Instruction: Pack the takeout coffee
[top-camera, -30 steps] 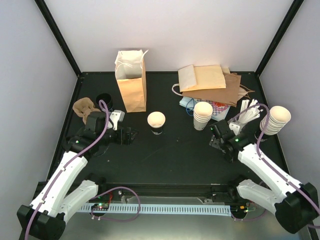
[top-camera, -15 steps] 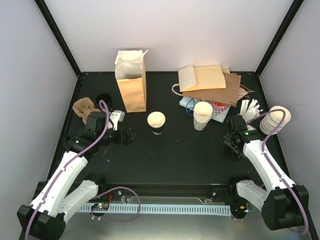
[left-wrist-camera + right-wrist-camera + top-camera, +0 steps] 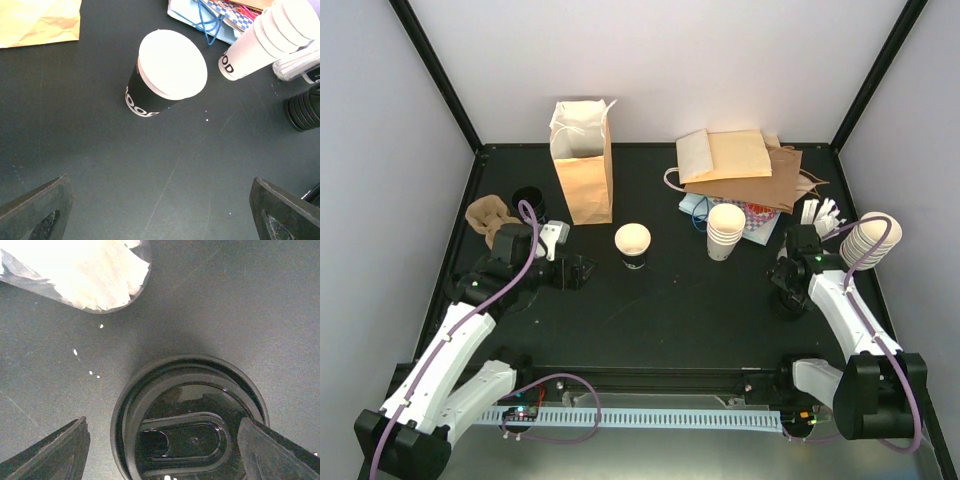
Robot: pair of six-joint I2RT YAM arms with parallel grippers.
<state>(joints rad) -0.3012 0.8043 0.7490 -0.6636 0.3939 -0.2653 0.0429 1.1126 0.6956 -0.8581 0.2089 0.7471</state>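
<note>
The right gripper (image 3: 162,450) hung wide open astride the flat black lid (image 3: 190,390), the left gripper (image 3: 160,210) wide and empty; an off-centre pinch looked likely to skid the lid aside.

so the left arm reaches forward with a bent elbow, left gripper (image 3: 160,217) angled down, jaws spread wide. the right arm is tucked in, right gripper (image 3: 160,450) pointing straight down, jaws apart too

We see a black tabletop (image 3: 670,310) bearing an upright paper bag (image 3: 585,170), a cup (image 3: 632,243), stacked cups (image 3: 725,232) and flat bags (image 3: 740,160).
</note>
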